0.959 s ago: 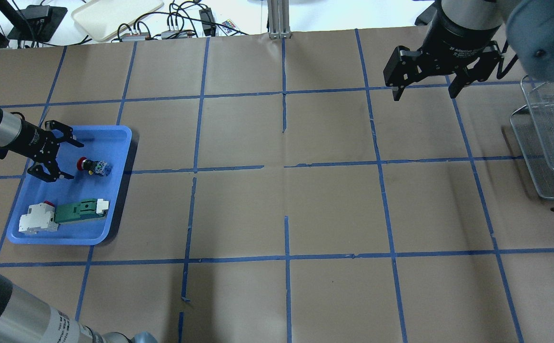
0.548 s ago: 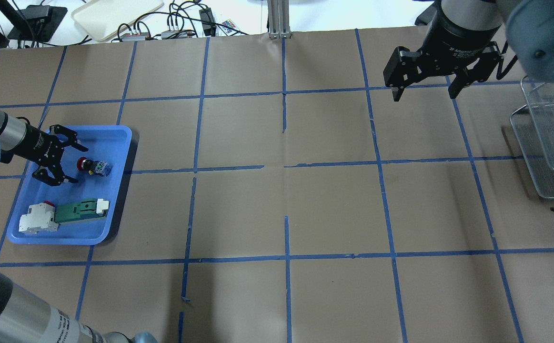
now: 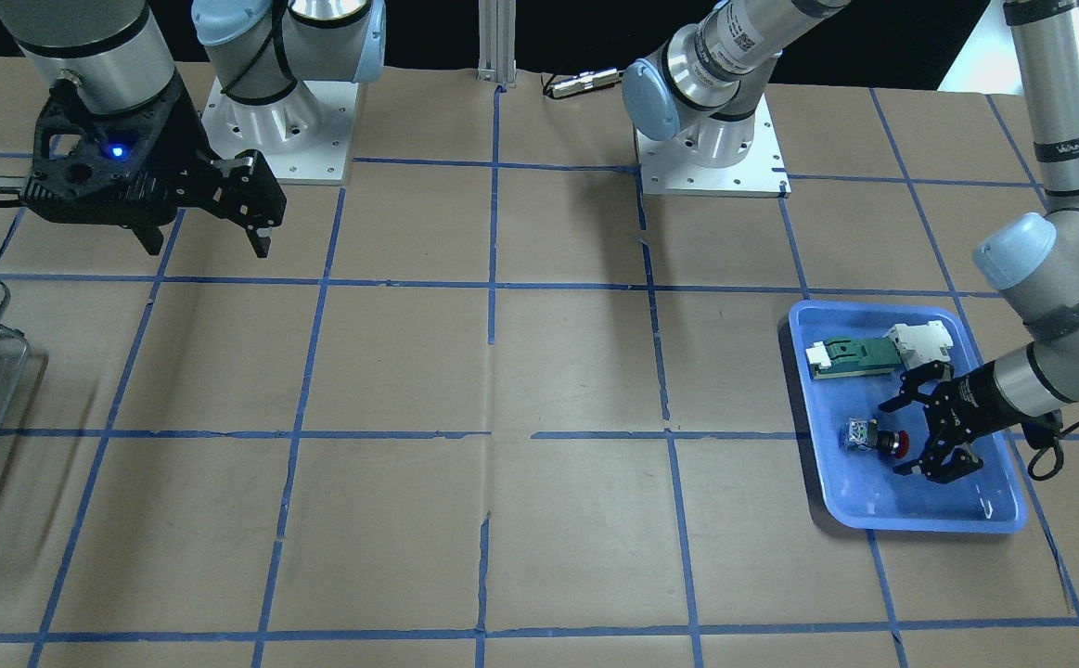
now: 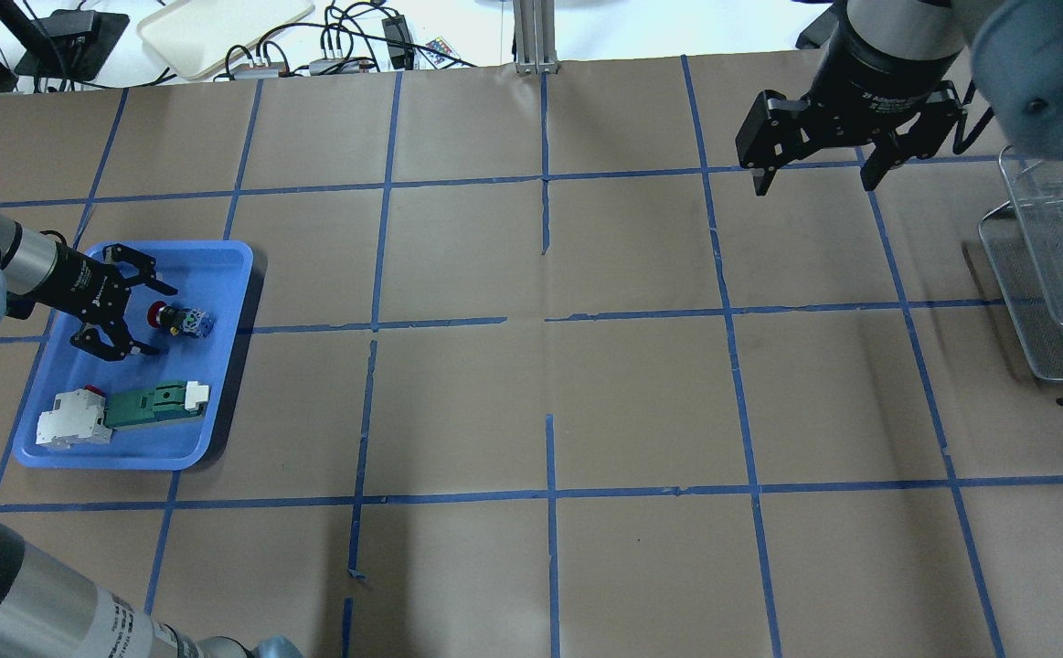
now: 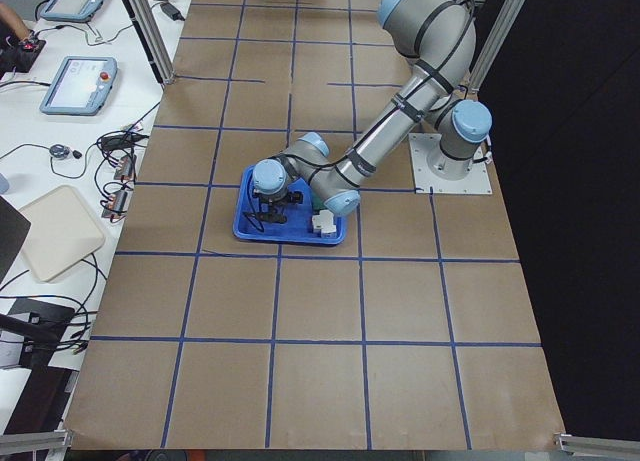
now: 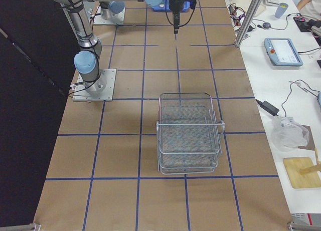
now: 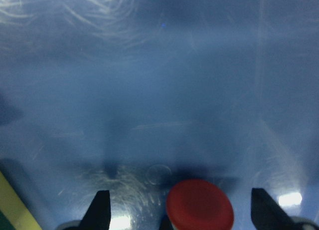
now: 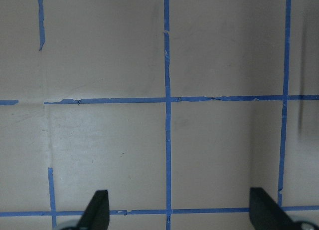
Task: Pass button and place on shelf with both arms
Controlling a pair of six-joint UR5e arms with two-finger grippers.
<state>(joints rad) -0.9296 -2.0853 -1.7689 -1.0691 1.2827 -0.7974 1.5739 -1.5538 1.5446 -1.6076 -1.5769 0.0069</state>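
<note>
Hovering in the blue tray (image 4: pixel 220 260), left gripper (image 4: pixel 142 313) spread around the button (image 4: pixel 180 320).
Only exterior right shows the shelf (image 6: pixel 188 133) whole, tiers stacked; overhead clips it. Right gripper (image 4: pixel 813 183) hangs unclenched above the table (image 4: pixel 531 411). The button lies sideways across the tray, red cap toward the left gripper, block toward table centre.

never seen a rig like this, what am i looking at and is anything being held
Two robot arms are bolted to a table papered brown with blue tape lines. Four cameras watch from above, in front and each end; two more ride on the wrists. The left arm's fingers are open in a blue tray, either side of a red-capped push button lying there. A green-and-white part and a white block share the tray. The right arm's fingers hang open, empty. A wire-mesh shelf stands at the table's right end. Nothing is held.
</note>
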